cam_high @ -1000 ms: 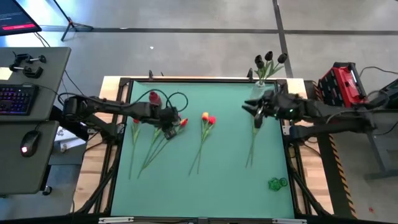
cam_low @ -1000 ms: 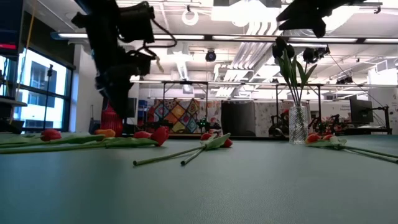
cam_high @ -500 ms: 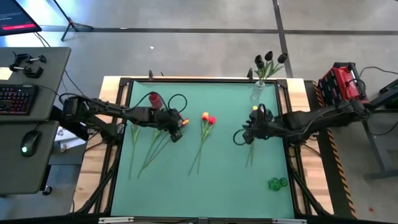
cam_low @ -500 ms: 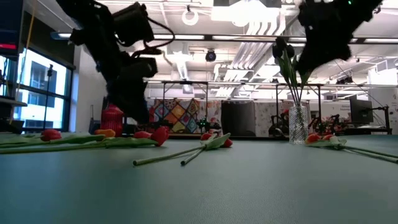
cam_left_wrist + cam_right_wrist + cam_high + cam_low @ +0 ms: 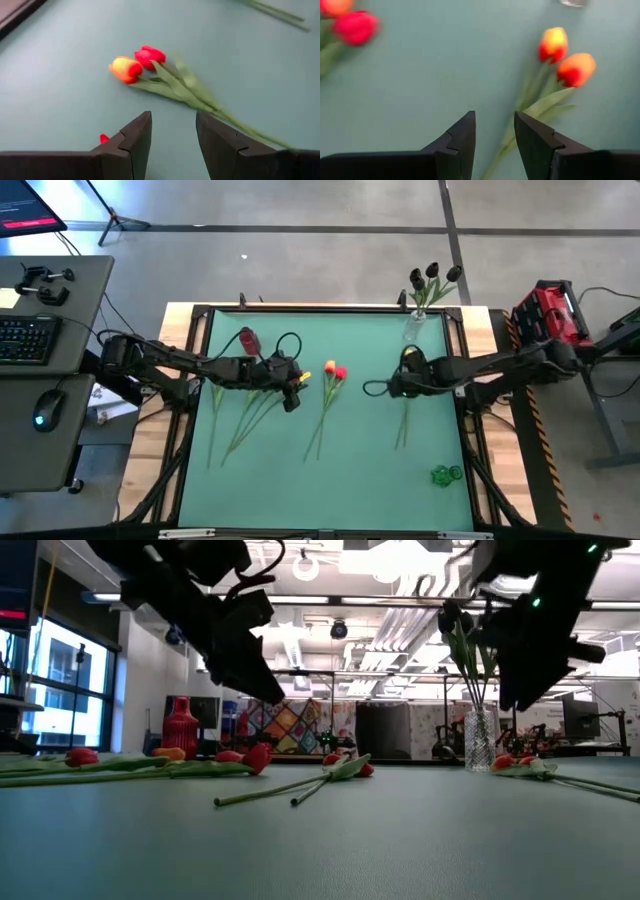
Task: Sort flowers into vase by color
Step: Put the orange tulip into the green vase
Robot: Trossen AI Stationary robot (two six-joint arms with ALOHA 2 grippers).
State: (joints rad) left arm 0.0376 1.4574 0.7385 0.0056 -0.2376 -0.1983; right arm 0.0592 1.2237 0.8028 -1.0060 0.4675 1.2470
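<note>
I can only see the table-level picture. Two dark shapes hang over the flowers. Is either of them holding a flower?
Observer: No. The left arm's wrist camera shows the left gripper with its fingers apart and nothing between them.
Operator: What is it pointing at?
Observer: An orange tulip and a red tulip lie side by side on the mat just ahead of it.
Operator: And the other arm?
Observer: The right gripper is open and empty too, with two orange-and-red tulips lying ahead of it.
Operator: Anything I can't see at all?
Observer: From above, a small green thing lies alone near the table corner on the right arm's side.
</note>
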